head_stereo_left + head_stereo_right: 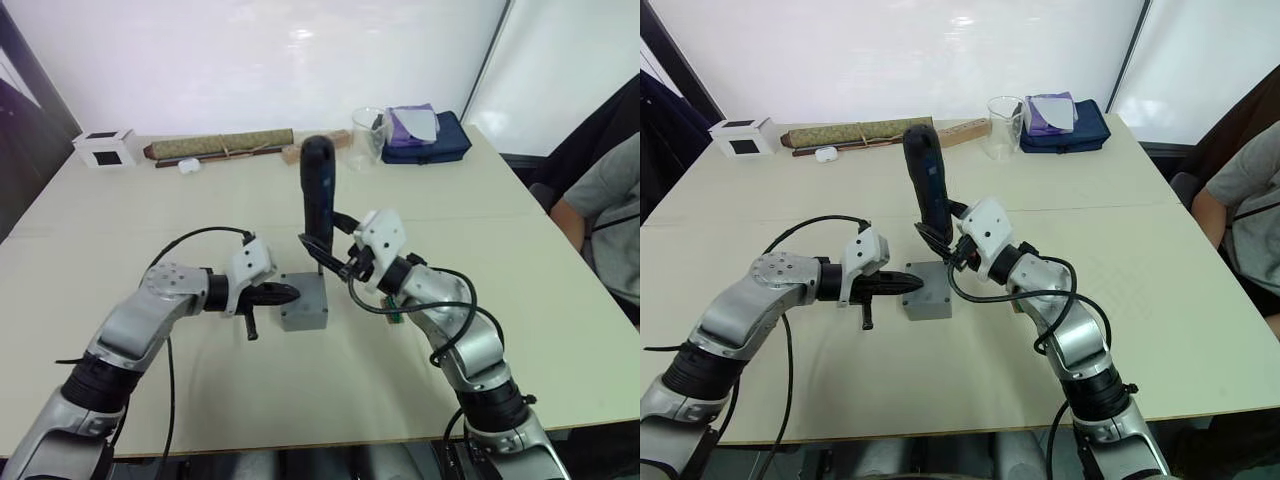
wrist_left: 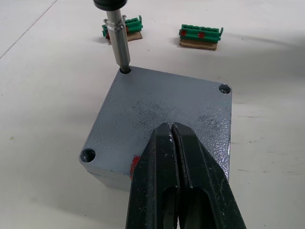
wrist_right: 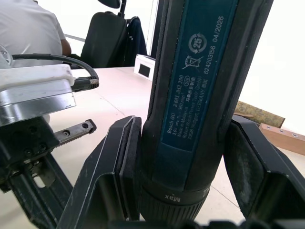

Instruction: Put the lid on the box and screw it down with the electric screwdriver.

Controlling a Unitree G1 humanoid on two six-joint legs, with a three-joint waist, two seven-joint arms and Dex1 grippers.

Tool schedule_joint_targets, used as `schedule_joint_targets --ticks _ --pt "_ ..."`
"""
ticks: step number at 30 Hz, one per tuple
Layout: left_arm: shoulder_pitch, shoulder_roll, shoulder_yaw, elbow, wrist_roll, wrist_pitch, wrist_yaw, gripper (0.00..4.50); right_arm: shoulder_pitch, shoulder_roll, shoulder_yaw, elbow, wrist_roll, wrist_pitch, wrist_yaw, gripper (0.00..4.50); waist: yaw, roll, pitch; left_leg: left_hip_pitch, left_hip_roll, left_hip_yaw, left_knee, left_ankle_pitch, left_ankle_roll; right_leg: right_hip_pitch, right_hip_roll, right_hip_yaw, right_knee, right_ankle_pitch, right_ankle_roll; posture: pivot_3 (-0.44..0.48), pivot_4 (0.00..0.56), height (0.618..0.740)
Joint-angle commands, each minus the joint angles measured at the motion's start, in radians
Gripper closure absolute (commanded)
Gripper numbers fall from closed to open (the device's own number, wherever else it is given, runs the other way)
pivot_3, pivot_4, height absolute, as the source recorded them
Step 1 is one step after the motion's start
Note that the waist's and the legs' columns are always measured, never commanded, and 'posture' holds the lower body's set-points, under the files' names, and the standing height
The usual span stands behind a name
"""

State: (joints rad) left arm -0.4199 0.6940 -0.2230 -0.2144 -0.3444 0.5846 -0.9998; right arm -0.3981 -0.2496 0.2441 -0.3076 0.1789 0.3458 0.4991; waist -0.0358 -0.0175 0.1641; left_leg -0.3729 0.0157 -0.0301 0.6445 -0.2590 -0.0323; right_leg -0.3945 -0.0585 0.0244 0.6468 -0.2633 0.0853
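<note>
The grey lid [image 2: 162, 102] lies flat on the box [image 1: 303, 314] at the table's middle, with open screw holes at its corners and a red mark beside my left fingers. My left gripper [image 1: 290, 293] is shut, its tips resting on the lid's top. My right gripper [image 1: 338, 258] is shut on the electric screwdriver [image 1: 318, 185], holding it nearly upright. The screwdriver's metal bit [image 2: 119, 43] stands in the lid's corner hole on the side away from my left gripper.
Two green connectors [image 2: 201, 36] lie on the table just beyond the box. Along the far edge are a white cube [image 1: 105, 148], a rolled mat [image 1: 222, 144], a clear cup [image 1: 368, 132] and a dark blue pouch [image 1: 425, 142]. A person [image 1: 605, 215] sits at the right.
</note>
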Motion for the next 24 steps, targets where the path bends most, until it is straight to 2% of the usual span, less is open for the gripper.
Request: schedule_joint_targets --ticks 1,24 --pt "0.015 0.002 -0.032 0.001 0.023 0.020 -0.005 4.50 0.033 -0.003 0.020 0.090 -0.021 0.075 -0.006 2.34 0.000 0.000 0.000 0.000 0.000 0.000 0.000 0.000 0.000 0.000 0.000 0.000 0.000 0.000 0.000 0.000 0.150 0.740" --pt "0.017 -0.004 -0.034 0.004 0.031 0.018 -0.007 4.50 0.034 -0.007 0.010 0.091 -0.015 0.068 -0.002 2.34 0.002 0.000 -0.001 0.000 0.000 0.000 -0.001 0.000 0.000 0.000 -0.002 -0.001 -0.001 -0.001 0.000 0.000 0.150 0.740"
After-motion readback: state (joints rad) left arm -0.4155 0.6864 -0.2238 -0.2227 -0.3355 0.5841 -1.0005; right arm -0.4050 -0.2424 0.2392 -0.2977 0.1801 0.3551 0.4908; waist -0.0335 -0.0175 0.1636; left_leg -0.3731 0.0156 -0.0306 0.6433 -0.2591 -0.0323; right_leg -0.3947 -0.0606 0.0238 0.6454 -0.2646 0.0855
